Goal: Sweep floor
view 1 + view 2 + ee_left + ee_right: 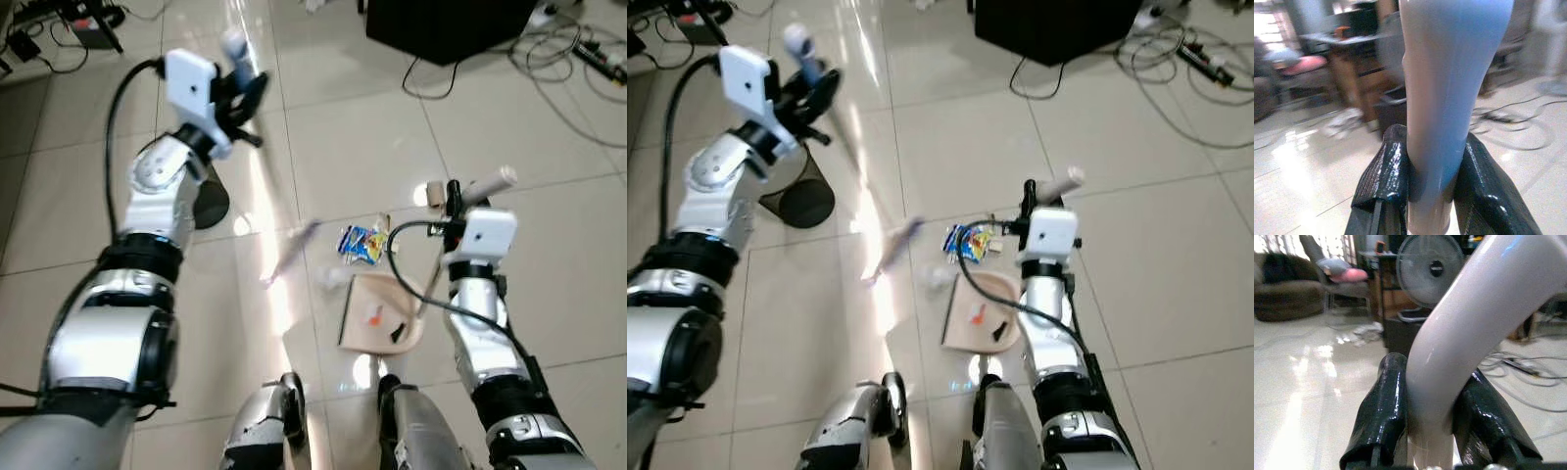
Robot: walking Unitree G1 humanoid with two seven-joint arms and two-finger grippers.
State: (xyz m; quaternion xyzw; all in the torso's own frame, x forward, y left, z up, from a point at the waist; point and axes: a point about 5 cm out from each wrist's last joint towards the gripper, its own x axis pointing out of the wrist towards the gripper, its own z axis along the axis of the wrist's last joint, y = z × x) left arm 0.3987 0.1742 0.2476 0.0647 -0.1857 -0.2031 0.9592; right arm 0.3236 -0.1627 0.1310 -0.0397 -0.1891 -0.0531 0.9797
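Note:
My left gripper point(241, 96) is raised at the upper left, shut on the pale blue broom handle point(1449, 93). The broom slants down, blurred, to its head point(292, 251) on the tiles. My right gripper point(453, 202) is shut on the off-white dustpan handle point(1469, 328). The beige dustpan point(377, 313) rests on the floor in front of my legs, with an orange scrap and a black scrap in it. A blue and yellow wrapper point(361, 243) lies just beyond the pan's far side, and a white crumpled scrap point(331, 277) lies to its left.
A black mesh waste bin point(799, 198) stands behind my left arm. A black cabinet point(441, 24) and tangled cables point(578, 59) lie at the far right, with more cables and an adapter point(93, 29) at the far left. A fan point(1432, 267) and sofa point(1288, 286) stand further off.

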